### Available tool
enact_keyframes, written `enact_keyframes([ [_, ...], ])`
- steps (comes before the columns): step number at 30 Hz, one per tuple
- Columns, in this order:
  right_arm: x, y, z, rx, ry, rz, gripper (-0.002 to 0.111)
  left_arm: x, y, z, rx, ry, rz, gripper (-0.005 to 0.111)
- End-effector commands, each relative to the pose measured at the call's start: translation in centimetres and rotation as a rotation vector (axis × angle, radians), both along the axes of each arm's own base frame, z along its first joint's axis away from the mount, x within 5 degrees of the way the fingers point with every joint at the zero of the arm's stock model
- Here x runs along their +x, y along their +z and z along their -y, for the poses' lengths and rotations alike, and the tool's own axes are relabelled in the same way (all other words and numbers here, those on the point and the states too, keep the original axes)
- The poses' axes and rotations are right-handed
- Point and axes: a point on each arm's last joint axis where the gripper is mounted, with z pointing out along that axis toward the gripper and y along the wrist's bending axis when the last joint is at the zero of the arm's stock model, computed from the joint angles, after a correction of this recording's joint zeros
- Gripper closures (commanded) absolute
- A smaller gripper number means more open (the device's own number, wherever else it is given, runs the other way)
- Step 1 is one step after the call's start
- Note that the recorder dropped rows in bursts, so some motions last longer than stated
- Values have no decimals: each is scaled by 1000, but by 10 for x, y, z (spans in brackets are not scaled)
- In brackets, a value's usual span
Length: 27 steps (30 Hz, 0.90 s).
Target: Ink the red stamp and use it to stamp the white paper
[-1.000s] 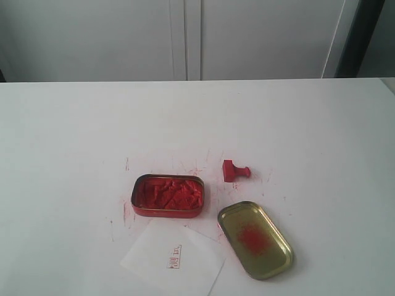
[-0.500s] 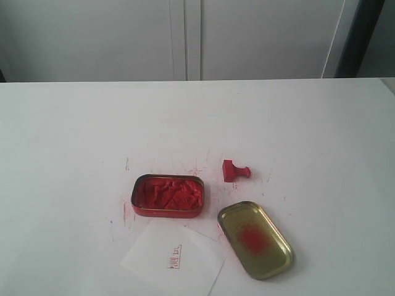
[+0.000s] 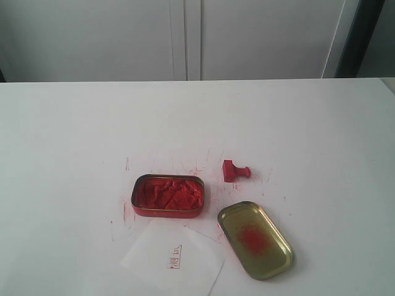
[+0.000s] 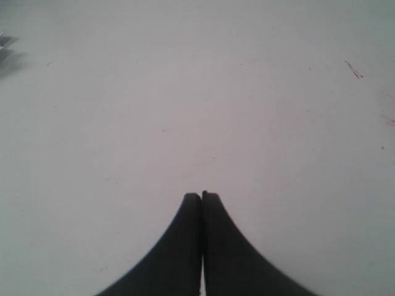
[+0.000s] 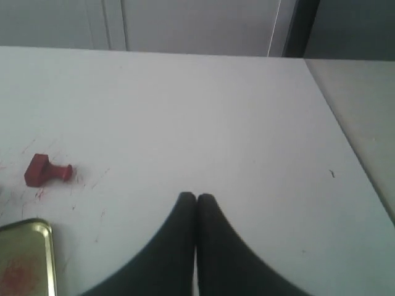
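Red and tipped over, the red stamp point(image 3: 235, 171) lies on the tabletop point(image 3: 74, 135), handle pointing toward my right side. Right gripper point(image 5: 197, 197), clenched empty, has it in view; left gripper point(image 4: 202, 196), clenched too, doesn't. Right's nearer, I'd say.

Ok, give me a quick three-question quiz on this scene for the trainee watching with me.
1. True or false: the red stamp stands upright on the white paper.
2. What holds the stamp? A) left gripper B) right gripper C) neither
3. Fill in: the paper already bears a small red ____.
Key: 1 false, it lies on its side on the table, apart from the paper. 2 C, both are shut and empty. 3 imprint.
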Motion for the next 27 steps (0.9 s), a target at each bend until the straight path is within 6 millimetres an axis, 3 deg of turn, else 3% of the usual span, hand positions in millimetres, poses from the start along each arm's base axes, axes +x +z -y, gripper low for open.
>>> enact_keyframes([
  [1,3,-1,1,-18,-4,82,108,0,-1,0,-4,2,-2,107],
  [27,2,-3,1,-18,-3,58,108,0,-1,0,-4,2,-2,107],
])
